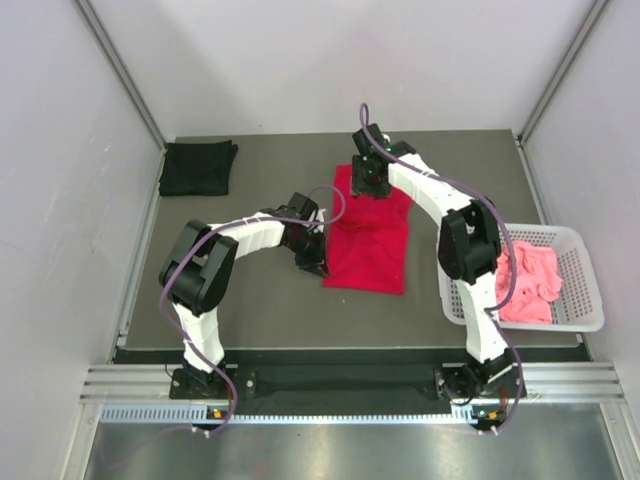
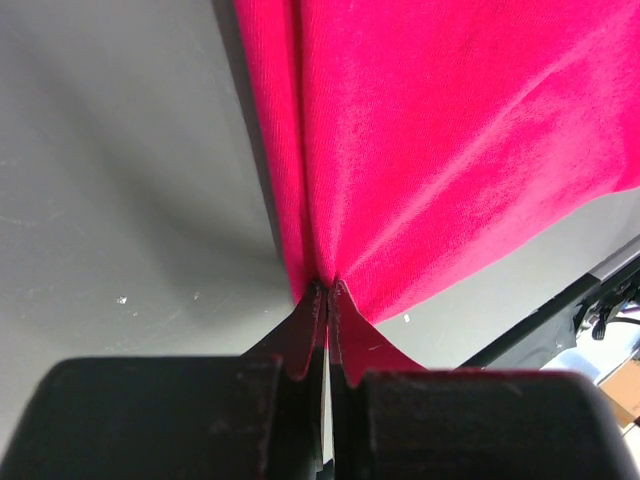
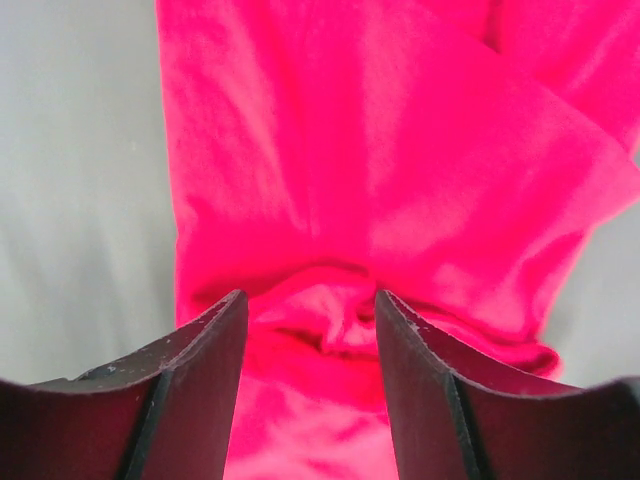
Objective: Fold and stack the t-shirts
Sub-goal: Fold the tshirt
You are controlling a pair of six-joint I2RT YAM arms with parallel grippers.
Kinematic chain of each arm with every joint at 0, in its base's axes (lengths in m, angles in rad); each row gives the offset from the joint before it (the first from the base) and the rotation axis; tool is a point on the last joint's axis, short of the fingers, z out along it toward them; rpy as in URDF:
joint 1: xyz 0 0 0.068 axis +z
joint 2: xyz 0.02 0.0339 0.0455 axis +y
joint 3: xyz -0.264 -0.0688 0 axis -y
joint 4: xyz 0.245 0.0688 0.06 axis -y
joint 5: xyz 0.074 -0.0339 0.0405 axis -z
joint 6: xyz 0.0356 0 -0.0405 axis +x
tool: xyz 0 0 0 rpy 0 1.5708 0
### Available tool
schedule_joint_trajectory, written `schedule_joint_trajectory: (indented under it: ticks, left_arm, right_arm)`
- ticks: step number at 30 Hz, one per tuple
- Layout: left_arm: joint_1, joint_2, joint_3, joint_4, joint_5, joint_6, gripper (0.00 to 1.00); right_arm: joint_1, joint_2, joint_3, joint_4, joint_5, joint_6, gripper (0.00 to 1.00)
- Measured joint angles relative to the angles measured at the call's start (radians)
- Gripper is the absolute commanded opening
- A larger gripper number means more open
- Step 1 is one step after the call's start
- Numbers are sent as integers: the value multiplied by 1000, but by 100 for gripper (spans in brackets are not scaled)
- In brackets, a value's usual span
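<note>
The bright red t-shirt [image 1: 370,240] lies partly folded in the middle of the table. My left gripper [image 1: 318,262] sits at its near left edge, shut on a pinch of the red cloth [image 2: 450,130] at the fingertips [image 2: 327,285]. My right gripper [image 1: 368,180] hovers low over the shirt's far end. It is open, and a bunched ridge of red cloth [image 3: 350,150] lies between its spread fingers [image 3: 310,310]. The black t-shirt [image 1: 198,167] rests folded at the far left corner. The salmon pink t-shirt [image 1: 527,285] is crumpled in the basket.
A white lattice basket [image 1: 585,290] stands at the table's right edge beside the right arm. Grey walls close in the left, far and right sides. A metal rail [image 1: 340,385] runs along the near edge by the arm bases.
</note>
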Motion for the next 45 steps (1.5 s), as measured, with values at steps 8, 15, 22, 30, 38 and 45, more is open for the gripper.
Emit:
schedule_joint_trajectory:
  ticks: [8,15,22,30,38,45]
  left_arm:
    - [3,0,-6,6,13,-2,0]
    - [6,-1,-15,16,29,-7,0]
    - [6,-1,-16,16,34,-5,0]
    - [10,-1,-16,15,35,6,0]
    - [32,-1,-15,2,40,19,19]
    - [58,-31,-15,-23,38,35,32]
  right_arm:
    - [8,-251,-377,-1,-66,32,54]
    - [30,-232,-435,32,-105,69,54]
    - [27,-98,-298,50,-89,75,55]
    - [-6,76,-22,7,-50,41,55]
    - [-60,83,85,-28,-44,-43,55]
    - [-65,-239,-317,-8,-72,-162,55]
